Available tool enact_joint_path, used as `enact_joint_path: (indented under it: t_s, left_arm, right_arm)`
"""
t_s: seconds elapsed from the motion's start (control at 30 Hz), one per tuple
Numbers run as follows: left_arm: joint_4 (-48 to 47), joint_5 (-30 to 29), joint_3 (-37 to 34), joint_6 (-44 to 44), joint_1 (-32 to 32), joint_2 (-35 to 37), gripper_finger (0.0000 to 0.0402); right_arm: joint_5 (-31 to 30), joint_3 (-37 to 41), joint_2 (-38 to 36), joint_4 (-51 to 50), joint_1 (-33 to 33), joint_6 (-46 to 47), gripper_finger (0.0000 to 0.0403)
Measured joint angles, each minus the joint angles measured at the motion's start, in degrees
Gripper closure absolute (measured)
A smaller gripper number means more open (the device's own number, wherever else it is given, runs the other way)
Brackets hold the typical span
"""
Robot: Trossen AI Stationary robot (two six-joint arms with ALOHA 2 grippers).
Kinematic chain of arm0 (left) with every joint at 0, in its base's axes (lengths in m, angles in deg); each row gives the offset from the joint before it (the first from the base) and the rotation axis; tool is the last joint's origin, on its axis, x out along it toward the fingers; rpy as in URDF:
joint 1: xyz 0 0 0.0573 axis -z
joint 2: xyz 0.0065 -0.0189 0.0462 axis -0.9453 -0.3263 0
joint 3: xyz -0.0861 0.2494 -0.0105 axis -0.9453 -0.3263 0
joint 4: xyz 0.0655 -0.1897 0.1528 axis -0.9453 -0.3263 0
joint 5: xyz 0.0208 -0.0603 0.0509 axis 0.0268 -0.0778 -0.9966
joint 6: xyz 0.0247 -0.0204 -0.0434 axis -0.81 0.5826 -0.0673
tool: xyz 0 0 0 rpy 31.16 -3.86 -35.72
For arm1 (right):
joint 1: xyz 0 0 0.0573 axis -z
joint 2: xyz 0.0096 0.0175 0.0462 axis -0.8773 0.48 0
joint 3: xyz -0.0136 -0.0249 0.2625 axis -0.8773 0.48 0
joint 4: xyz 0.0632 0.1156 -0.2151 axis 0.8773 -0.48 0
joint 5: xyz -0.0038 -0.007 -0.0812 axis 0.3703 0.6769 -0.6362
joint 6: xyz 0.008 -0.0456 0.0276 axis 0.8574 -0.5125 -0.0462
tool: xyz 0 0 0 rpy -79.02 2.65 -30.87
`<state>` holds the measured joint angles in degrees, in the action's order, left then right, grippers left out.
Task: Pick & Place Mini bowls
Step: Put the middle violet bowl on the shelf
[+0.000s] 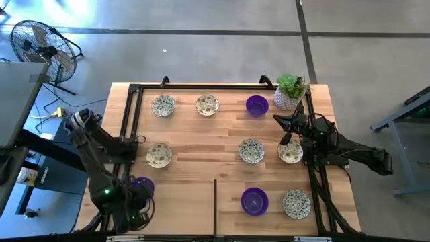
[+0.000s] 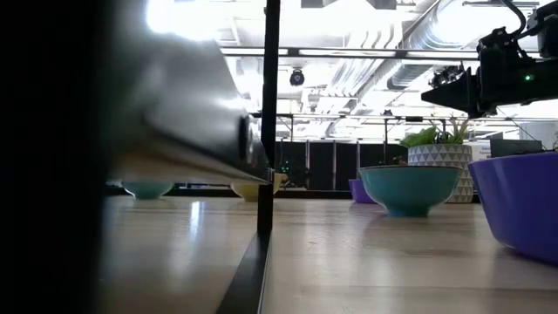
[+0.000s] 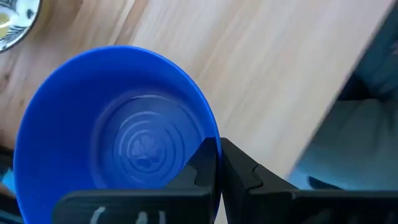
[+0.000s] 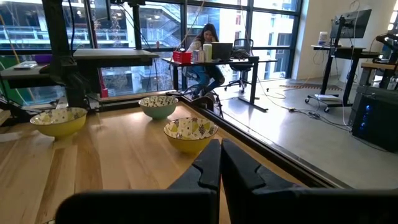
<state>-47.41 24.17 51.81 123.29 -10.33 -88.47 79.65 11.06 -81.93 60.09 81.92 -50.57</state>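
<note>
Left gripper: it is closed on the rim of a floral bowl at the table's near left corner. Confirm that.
Not quite. The left gripper is shut on the rim of a solid purple bowl, not a floral one; the left wrist view shows its plain glossy inside. The rest holds: the high view places it at the table's near left corner.

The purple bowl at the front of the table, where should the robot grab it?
Probably by the rim of the purple bowl, coming straight down from above. It sits upright and open, with bare wood around it, so one finger could go inside the thin wall and one outside.
</note>
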Motion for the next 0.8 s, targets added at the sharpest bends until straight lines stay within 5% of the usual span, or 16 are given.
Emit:
enact_joint_path:
  t_s: [0.8]
  left_arm:
    - [6.6,6.5,0.1,-0.8,5.1,-8.6,0.0401]
  right_arm:
    - [0.0,0.0,0.0,0.0,0.0,0.0,0.0402]
